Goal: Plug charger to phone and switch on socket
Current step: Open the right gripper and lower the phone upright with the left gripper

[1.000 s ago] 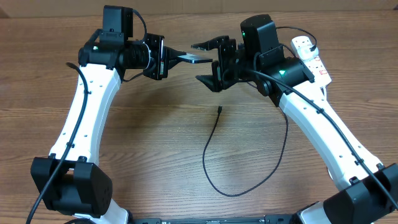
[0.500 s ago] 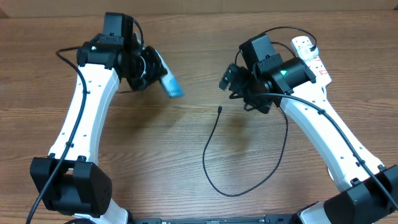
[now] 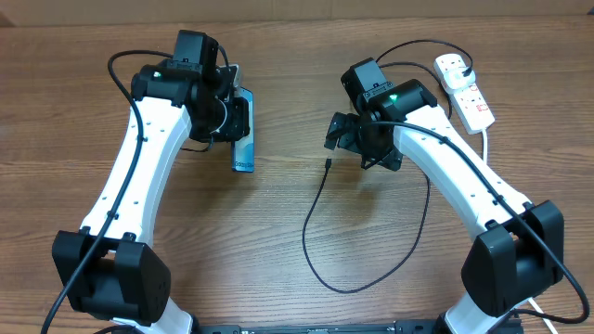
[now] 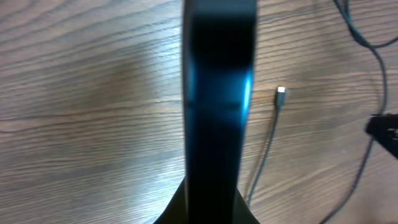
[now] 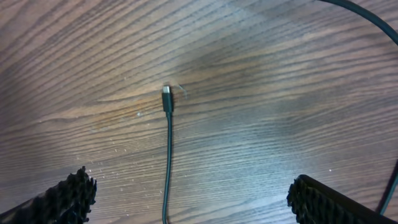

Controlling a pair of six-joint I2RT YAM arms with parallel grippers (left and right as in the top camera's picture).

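My left gripper is shut on the phone, a slim dark-framed slab with a light blue screen, held on edge above the table at the upper left; it fills the middle of the left wrist view. The charger's thin black cable lies curved on the table, its small connector tip pointing up; the tip also shows in the left wrist view and the right wrist view. My right gripper is open and empty, well above the table near the tip, fingers spread wide. The white socket lies at the upper right.
The socket's thick white cord runs down the right side beside my right arm. The black cable loops toward the front of the wooden table and back up under my right arm.
My left gripper has swung the phone from pointing right to hanging on edge pointing toward the front. My right gripper has moved down-right over the connector tip.
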